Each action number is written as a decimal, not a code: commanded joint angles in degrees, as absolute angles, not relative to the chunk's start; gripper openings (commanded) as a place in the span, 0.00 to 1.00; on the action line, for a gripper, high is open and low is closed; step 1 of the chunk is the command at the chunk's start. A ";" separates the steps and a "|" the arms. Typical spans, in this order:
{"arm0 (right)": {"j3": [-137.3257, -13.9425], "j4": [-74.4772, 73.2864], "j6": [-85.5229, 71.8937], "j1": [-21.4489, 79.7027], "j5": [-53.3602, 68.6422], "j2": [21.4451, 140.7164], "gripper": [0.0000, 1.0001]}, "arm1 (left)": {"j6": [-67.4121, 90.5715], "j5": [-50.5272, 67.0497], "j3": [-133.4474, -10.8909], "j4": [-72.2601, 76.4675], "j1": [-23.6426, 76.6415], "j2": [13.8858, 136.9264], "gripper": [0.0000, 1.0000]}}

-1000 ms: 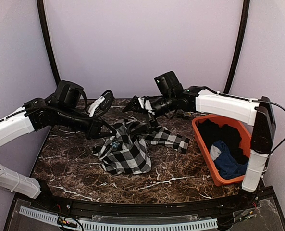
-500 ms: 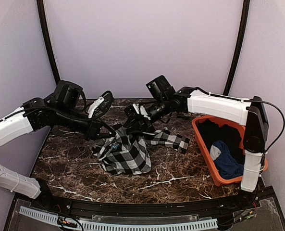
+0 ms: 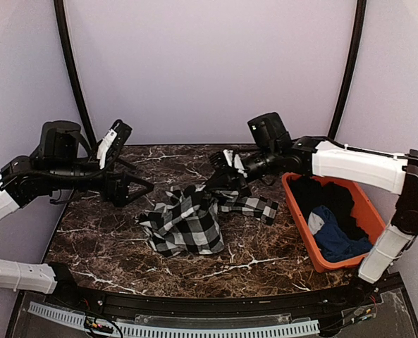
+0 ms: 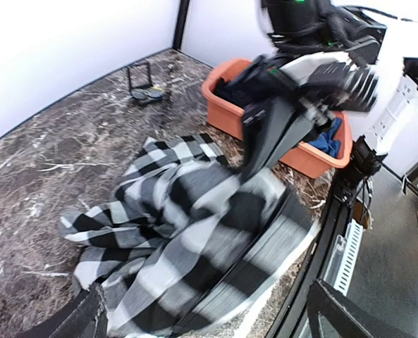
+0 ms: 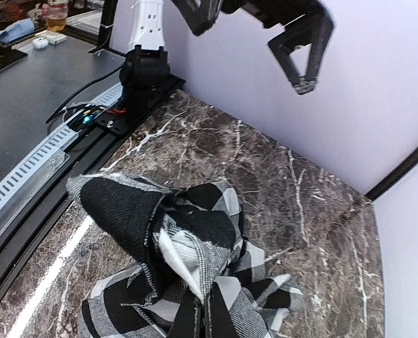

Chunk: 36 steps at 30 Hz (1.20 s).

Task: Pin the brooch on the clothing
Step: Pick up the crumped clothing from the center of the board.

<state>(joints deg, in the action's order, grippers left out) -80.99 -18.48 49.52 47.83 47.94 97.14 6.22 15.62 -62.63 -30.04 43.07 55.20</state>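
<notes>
The clothing (image 3: 187,224), a black-and-white checked shirt, lies bunched on the marble table (image 3: 265,260). My right gripper (image 3: 219,184) is shut on a raised fold at the shirt's far edge. In the right wrist view that fold (image 5: 187,246) stands up from my right gripper (image 5: 210,320). My left gripper (image 3: 134,187) hangs open to the left of the shirt, apart from it. Its wrist view looks down on the blurred shirt (image 4: 180,225), with nothing between the wide jaws of the left gripper (image 4: 216,324). The brooch is out of view.
An orange basket (image 3: 293,204) at the right holds dark clothes and a blue garment (image 3: 332,236). A small dark object (image 4: 144,83) sits on the far part of the table. Black frame posts and lilac walls close the back; a black rail (image 3: 194,306) runs along the near edge.
My left gripper opened, let go of the shirt and pulled back to the left. My right gripper moved level to the shirt's far edge and shut on a fold.
</notes>
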 commanded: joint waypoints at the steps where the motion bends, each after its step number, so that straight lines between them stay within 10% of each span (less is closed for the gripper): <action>1: -72.60 1.18 39.04 44.05 48.94 87.16 0.00 | 5.49 13.12 -57.58 -27.58 37.31 52.84 0.99; 36: -69.89 4.40 33.31 38.74 45.91 82.27 0.00 | -12.17 22.17 -59.95 -26.96 38.22 79.33 0.73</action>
<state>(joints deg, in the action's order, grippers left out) -69.67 1.30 33.76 39.29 46.22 83.81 -11.99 21.78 -57.34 -26.96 38.17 79.02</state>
